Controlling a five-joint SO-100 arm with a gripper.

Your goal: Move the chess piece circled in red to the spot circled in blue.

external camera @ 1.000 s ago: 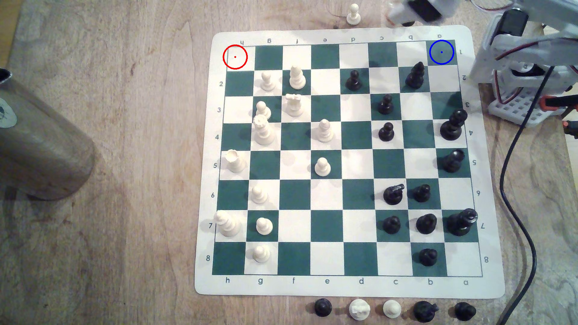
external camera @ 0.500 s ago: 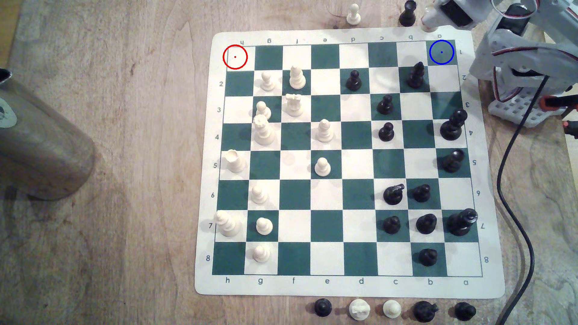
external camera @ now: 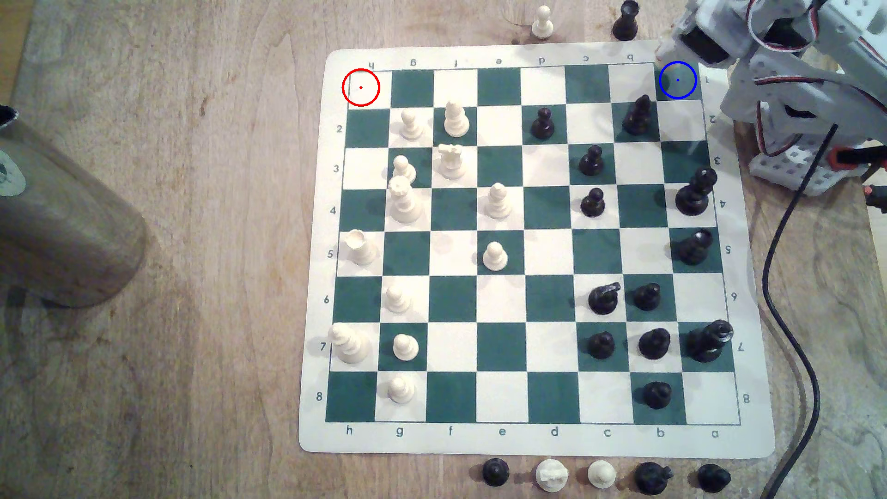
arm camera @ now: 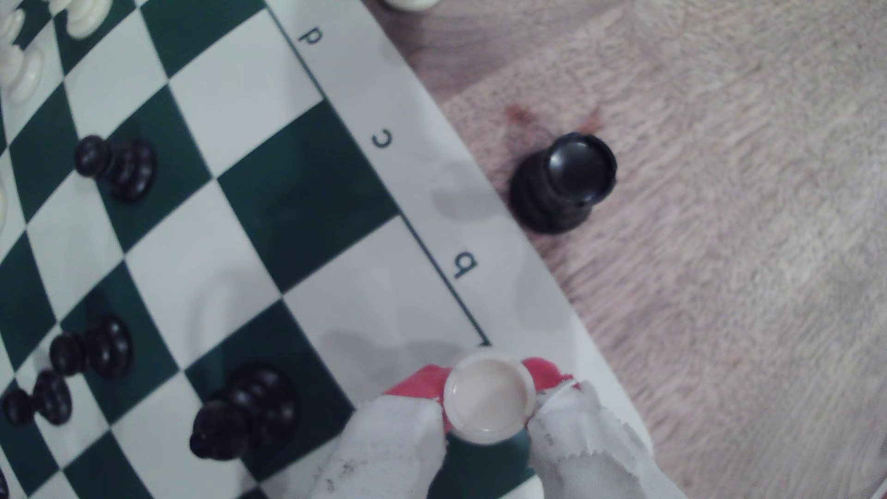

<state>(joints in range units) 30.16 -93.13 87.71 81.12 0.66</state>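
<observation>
At the far corner of the chessboard [external camera: 528,441] in the exterior view, toward that view's right, the arm [external camera: 787,81] leans over the board's edge, and the pincer [external camera: 669,48] sits just above the blue-ringed dark green square [external camera: 677,80], partly overlapping the border. A pale shape at its tip may be the cream rook [external camera: 665,48], though blur hides its form. The red-ringed white square [external camera: 361,87] at the opposite far corner carries no piece. A black rook [external camera: 625,21] and a cream pawn [external camera: 543,22] stand on the table [external camera: 192,240] beyond the board.

Seen from the wrist view, the pincer [arm camera: 487,408] is clenched on the cream rook [arm camera: 489,396], its white-wrapped, red-tipped fingers [arm camera: 398,432] pressing either side of the round notched top. The rook hangs over the board's corner, with dark green showing directly beneath it. A black bishop [arm camera: 245,412] stands on a neighbouring square, and the black rook [arm camera: 561,182] rests on the table just off the border.
</observation>
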